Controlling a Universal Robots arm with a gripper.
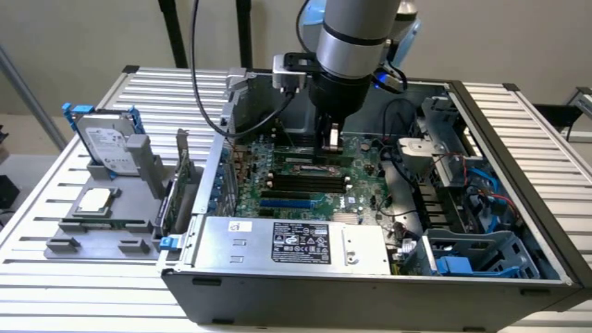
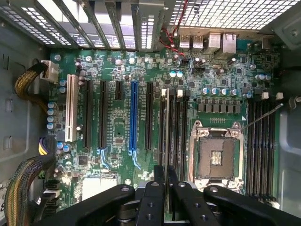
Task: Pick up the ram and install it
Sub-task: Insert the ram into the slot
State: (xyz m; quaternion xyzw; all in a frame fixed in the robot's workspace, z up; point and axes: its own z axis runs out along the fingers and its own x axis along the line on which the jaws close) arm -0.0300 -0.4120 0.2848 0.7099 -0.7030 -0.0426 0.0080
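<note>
I have the gripper (image 2: 164, 188) nearly closed, its two fingers pinched on the ram (image 2: 165, 136), which I see edge-on in the wrist view as a thin stick running straight out from between the fingertips. In the exterior view the gripper (image 1: 329, 142) hangs from the arm inside the open computer case (image 1: 370, 291), with the ram held level, poking out to the left and right of its fingers, just above the motherboard (image 1: 306, 184). What matters here is alignment: the ram's long axis runs parallel to the bank of black memory slots (image 2: 175, 122) beside the empty processor socket (image 2: 215, 155), and it appears to sit directly over one of them. I cannot tell whether its edge already touches the slot or hovers just clear. I judge it lined up lengthwise, not yet visibly seated.
</note>
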